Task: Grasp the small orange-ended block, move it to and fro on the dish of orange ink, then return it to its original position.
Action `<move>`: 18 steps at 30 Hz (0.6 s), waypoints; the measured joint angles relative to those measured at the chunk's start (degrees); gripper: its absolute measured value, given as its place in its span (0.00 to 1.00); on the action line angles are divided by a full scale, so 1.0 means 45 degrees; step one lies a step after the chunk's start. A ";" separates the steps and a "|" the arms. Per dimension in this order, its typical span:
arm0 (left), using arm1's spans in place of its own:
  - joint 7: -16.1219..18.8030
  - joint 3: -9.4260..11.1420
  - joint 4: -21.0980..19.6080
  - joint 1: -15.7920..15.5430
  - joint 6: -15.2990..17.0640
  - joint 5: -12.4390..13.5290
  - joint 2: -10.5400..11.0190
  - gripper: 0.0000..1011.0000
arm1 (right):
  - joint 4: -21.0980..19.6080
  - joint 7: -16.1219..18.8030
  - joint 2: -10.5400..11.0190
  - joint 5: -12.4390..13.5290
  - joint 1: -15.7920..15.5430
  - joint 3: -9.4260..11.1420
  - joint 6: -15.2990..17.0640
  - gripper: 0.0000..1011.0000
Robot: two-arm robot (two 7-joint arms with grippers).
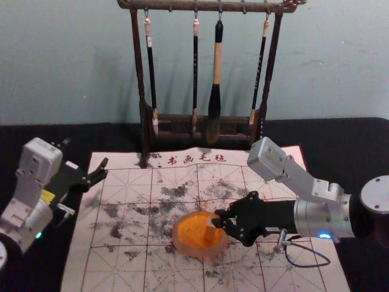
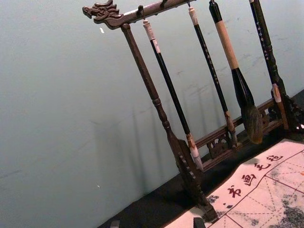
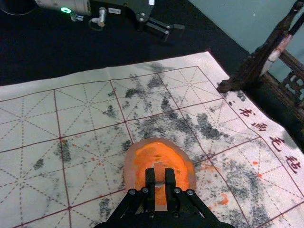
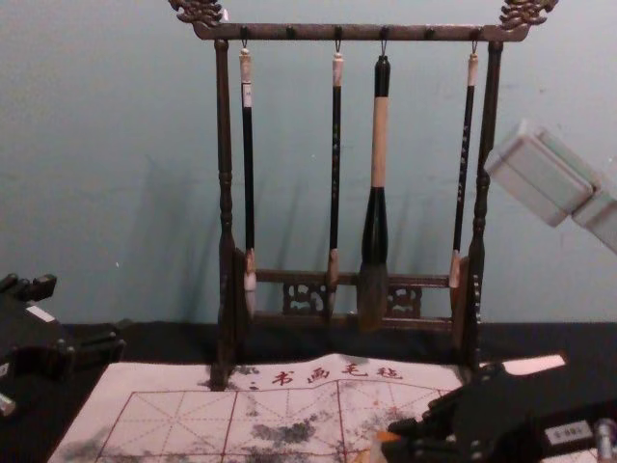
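Block (image 3: 159, 173): one, upright between the pinching fingers of the right gripper (image 1: 217, 221), over the orange ink; contact with the ink cannot be told. Dish (image 3: 129, 172): round, on the gridded, smudged mat (image 1: 115, 274). Rack (image 1: 138, 61): dark, behind, four brushes (image 1: 216, 61) hanging. Left gripper (image 1: 85, 156): fingers spread, empty, parked by the mat's left edge.

So 1 small block (image 3: 159, 172), dull orange and greyish, was over the right side of the dish (image 1: 175, 237) in the head view, couldn't tell if it touched the ink (image 1: 191, 228). The dish was roundish, pale-rimmed, smeared bright orange inside, flat on the gridded mat (image 1: 124, 267).
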 joint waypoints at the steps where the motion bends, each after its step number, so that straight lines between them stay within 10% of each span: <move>1: -0.0001 0.0000 0.0000 -0.0001 0.0000 0.0000 0.0000 0.99 | -0.0016 0.0012 0.0006 0.0010 -0.0006 -0.0009 0.0001 0.10; 18: -0.0001 0.0000 0.0000 0.0000 0.0000 0.0000 0.0000 0.99 | 0.0530 0.0219 -0.0499 0.0044 0.0462 -0.0456 -0.0005 0.10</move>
